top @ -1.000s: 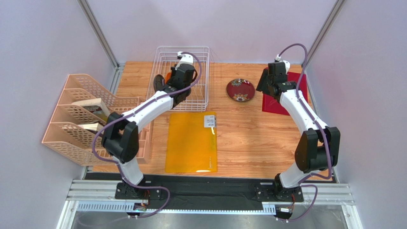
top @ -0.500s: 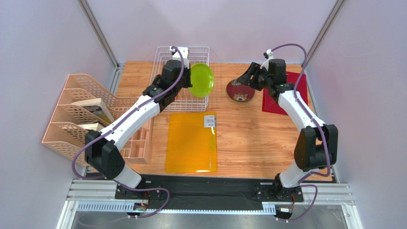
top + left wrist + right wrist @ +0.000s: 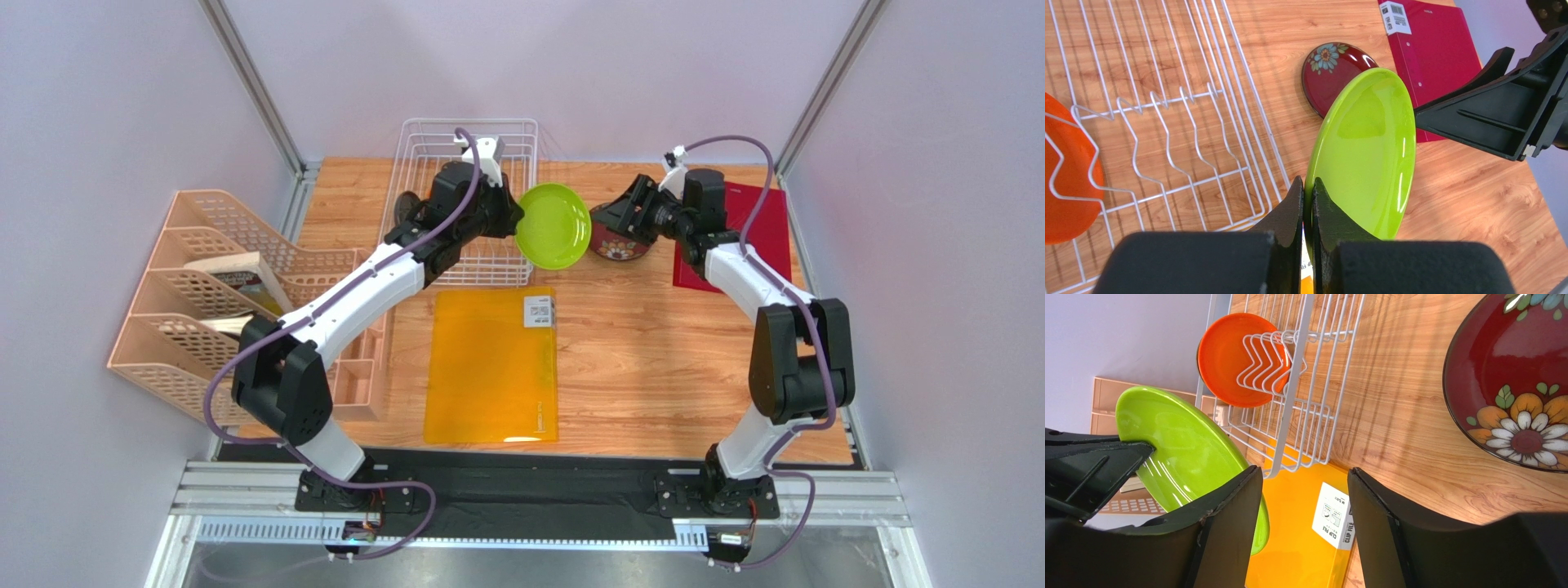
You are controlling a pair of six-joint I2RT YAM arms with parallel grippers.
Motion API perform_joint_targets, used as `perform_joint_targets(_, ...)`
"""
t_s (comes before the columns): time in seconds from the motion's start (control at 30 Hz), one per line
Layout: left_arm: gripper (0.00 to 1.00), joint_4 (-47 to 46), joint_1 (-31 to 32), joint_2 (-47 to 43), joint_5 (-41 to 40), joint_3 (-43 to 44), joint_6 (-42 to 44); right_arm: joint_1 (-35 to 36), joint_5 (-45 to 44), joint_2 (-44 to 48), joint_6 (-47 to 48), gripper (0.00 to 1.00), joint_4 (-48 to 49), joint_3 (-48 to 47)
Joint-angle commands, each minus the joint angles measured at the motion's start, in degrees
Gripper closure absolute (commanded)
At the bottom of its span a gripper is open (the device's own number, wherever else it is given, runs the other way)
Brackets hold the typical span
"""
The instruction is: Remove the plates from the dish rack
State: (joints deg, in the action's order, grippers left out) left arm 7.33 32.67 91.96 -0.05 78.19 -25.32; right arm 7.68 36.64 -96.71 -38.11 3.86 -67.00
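The left hand [image 3: 1308, 196] is closed tight on the rim of the lime green plate [image 3: 1370, 147] – the two fingers pinch its near edge with almost no gap between them. The plate is in the air, tilted, outside the dish rack [image 3: 423, 147] and just beside the right wall of the rack. In the top view it is between the rack and the dark red plate [image 3: 623, 249].

The right hand [image 3: 1303, 471] is part open and has hold of nothing. It hangs above the worktop [image 3: 638, 343], close to the green plate. In the right wrist view the plate's edge passes behind one finger, not between the two. The dark red plate with flowers lies flat on the worktop, partly under this hand, next to a red binder [image 3: 767, 214].

Inside the rack the orange plate [image 3: 1229, 355] stands upright between the wire tines, at the side away from the green plate. In front of the rack a yellow folder [image 3: 491, 368] lies flat – a white label is on its corner. A beige slotted organizer [image 3: 184, 306] is at the left edge of the worktop.
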Motion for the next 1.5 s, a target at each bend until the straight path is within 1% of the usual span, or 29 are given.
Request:
perform_joint_targets(0.0, 1.0, -4.26, 0.38, 2.34, 2.25, 2.84, -2.37, 1.63, 5.9, 1.34, -2.32, 0.39, 6.51, 1.96)
perform_joint_targets(0.07, 1.0, -3.99, 0.38, 2.96, 1.82, 3.1, -2.54, 1.63, 5.98, 2.04, -2.24, 0.39, 6.6, 3.1)
perform_joint_targets(0.23, 1.0, -4.26, 0.38, 3.92, 1.2, 2.75, -2.8, 1.55, 2.3, 4.77, -2.23, 0.39, 6.6, 5.3)
perform_joint_targets(0.33, 1.0, -4.52, 0.38, 4.1, 1.29, 2.75, -2.98, 1.63, 3.26, 5.39, -2.93, 0.39, 7.74, 5.92)
perform_joint_targets(0.43, 1.0, -4.61, 0.38, 4.1, 0.85, 2.75, -2.81, 1.72, 1.42, 6.26, -3.29, 0.39, 8.53, 6.88)
perform_joint_targets(0.53, 1.0, -4.87, 0.38, 4.45, 1.37, 3.1, -2.8, 1.72, 4.48, 4.78, -5.3, 0.39, 10.11, 6.27)
perform_joint_targets(0.6, 1.0, -5.31, 0.38, 4.71, 1.72, 3.02, -3.07, 1.9, 4.67, 4.16, -5.49, 0.39, 10.73, 6.36)
perform_joint_targets(0.77, 1.0, -5.84, 0.38, 4.1, 2.43, 3.11, -3.33, 2.07, 2.13, 3.28, -3.73, 0.39, 7.92, 5.92)
perform_joint_targets(1.0, 1.0, -6.19, 0.38, 3.31, 2.34, 2.32, -3.51, 1.99, 2.47, 2.49, -3.64, 0.41, 8.62, 6.01)
perform_joint_targets(1.17, 1.0, -5.93, 0.38, 2.7, 1.55, 1.61, -3.24, 1.9, -4.02, 4.59, -0.66, 0.4, 4.5, 6.63)
perform_joint_targets(1.37, 1.0, -6.01, 0.38, 2.17, 0.84, 1.17, -2.98, 1.99, -5.53, 4.77, 0.75, 0.4, 2.73, 6.45)
perform_joint_targets(1.47, 1.0, -6.1, 0.38, 2.52, 1.55, 1.35, -3.07, 1.9, -4.31, 4.25, 0.67, 0.4, 3.17, 6.36)
